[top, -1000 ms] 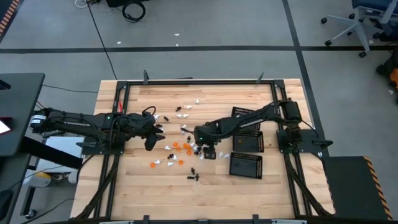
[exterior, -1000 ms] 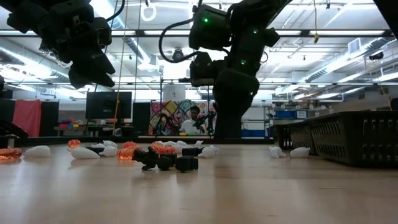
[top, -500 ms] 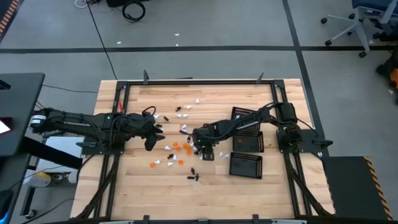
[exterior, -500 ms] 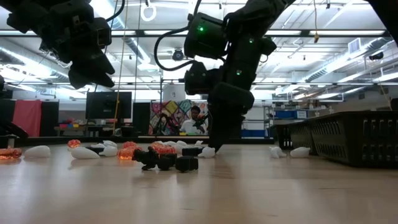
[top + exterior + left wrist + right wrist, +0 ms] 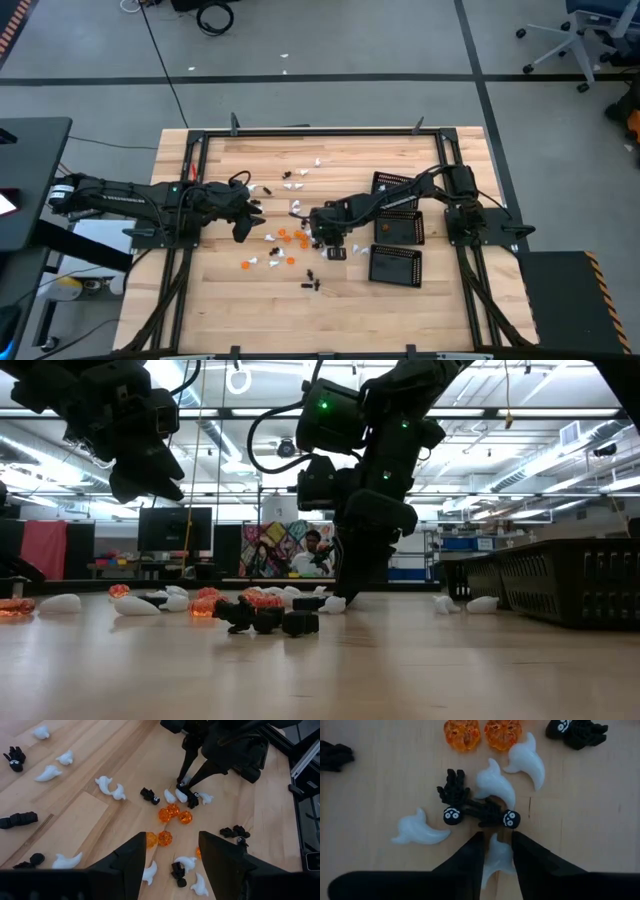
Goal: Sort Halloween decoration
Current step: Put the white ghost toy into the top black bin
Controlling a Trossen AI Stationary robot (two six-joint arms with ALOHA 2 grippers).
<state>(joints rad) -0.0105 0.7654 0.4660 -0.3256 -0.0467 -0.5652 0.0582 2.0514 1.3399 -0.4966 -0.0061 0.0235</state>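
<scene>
The right gripper (image 5: 496, 857) is down at the table (image 5: 440, 310) in the middle of the scattered trinkets, its fingers (image 5: 465, 857) narrowed around a white ghost (image 5: 497, 862) that sits between them. Just beyond its tips lie two black skeletons (image 5: 470, 805), touching another ghost (image 5: 495, 782); a further ghost (image 5: 420, 830) lies beside them and two orange pumpkins (image 5: 482, 732) a little farther off. Three black mesh trays (image 5: 395, 265) stand near the right arm's base. The left gripper (image 5: 170, 852) hovers above the table over the left edge of the scatter, fingers wide apart and holding nothing.
</scene>
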